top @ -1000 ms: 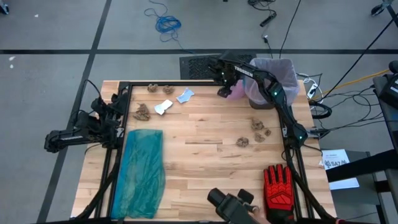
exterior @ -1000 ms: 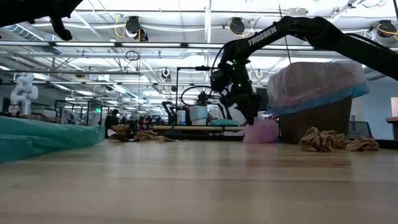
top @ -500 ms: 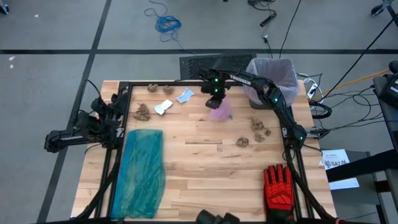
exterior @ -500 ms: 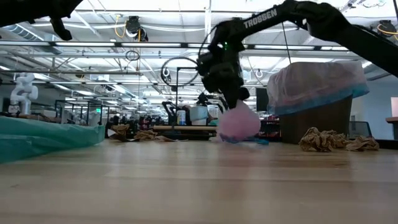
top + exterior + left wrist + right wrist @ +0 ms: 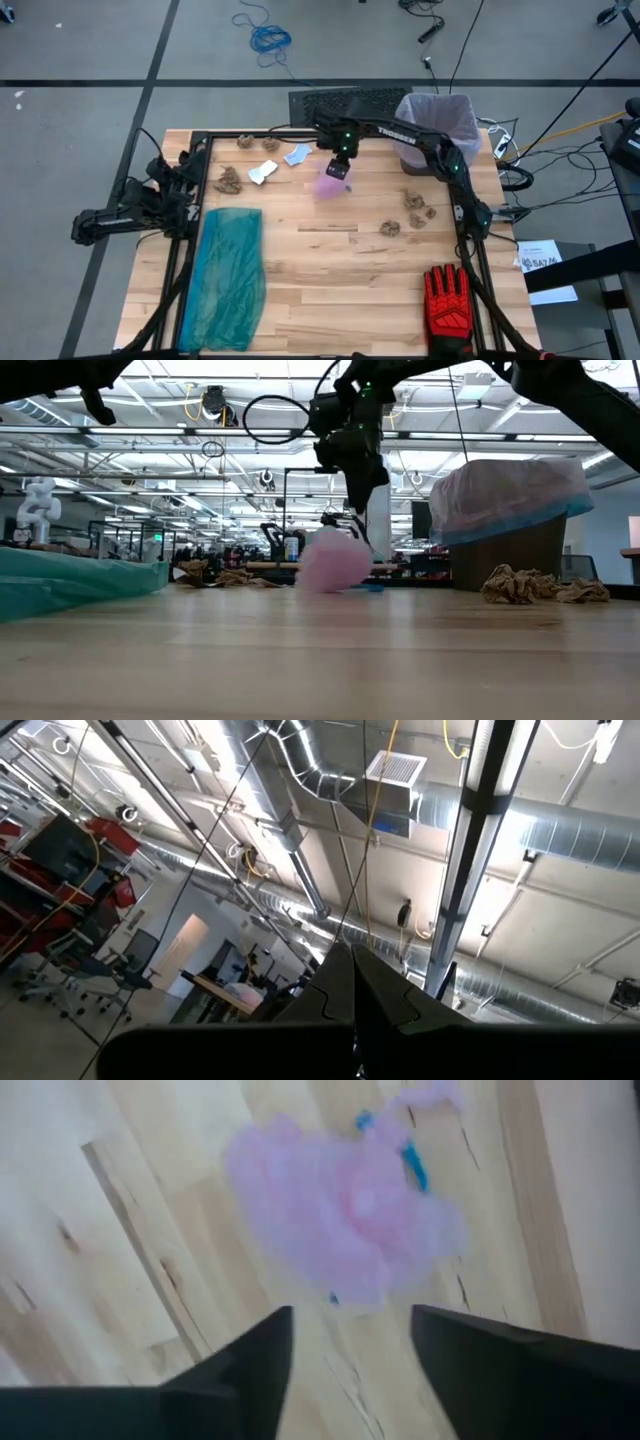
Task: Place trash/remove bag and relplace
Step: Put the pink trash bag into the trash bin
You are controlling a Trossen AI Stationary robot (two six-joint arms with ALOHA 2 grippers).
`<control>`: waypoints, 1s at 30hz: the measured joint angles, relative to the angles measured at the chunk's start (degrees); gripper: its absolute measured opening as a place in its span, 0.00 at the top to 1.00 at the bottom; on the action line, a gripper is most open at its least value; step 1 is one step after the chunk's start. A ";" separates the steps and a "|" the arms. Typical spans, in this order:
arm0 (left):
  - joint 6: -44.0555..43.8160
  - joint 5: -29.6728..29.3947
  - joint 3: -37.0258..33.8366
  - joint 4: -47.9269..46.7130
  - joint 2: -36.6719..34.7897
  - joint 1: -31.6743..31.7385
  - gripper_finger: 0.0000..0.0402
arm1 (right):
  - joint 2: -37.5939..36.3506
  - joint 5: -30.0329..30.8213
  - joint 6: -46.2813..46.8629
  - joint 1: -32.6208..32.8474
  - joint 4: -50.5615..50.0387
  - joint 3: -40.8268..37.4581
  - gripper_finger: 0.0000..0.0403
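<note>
The right gripper (image 5: 338,168), upper centre of the high view, is spread and holds nothing; the crumpled pink bag (image 5: 329,186) lies apart just below it on the desk (image 5: 340,270). "TROSSEN" marks that arm. The left gripper (image 5: 352,1010), at left, is clenched.

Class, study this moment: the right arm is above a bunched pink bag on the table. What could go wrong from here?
1. The pink bag lies loose under the open right gripper; being light, it may drift or unfold before being regrasped.
2. It sits near the white and blue scraps, so a low grab might catch them too.
3. The bin already wears a liner, so replacement may tangle.
</note>
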 joint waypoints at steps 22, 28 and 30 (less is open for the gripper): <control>-0.04 3.07 0.00 0.02 0.00 0.00 1.00 | 3.73 7.21 -7.52 6.63 10.84 0.02 0.18; -0.07 3.82 0.00 0.00 0.01 0.00 1.00 | 8.02 7.28 -4.59 6.63 11.38 0.00 0.18; -0.07 4.22 0.00 0.00 0.00 0.00 1.00 | 9.44 7.29 -3.10 6.57 11.09 0.00 0.18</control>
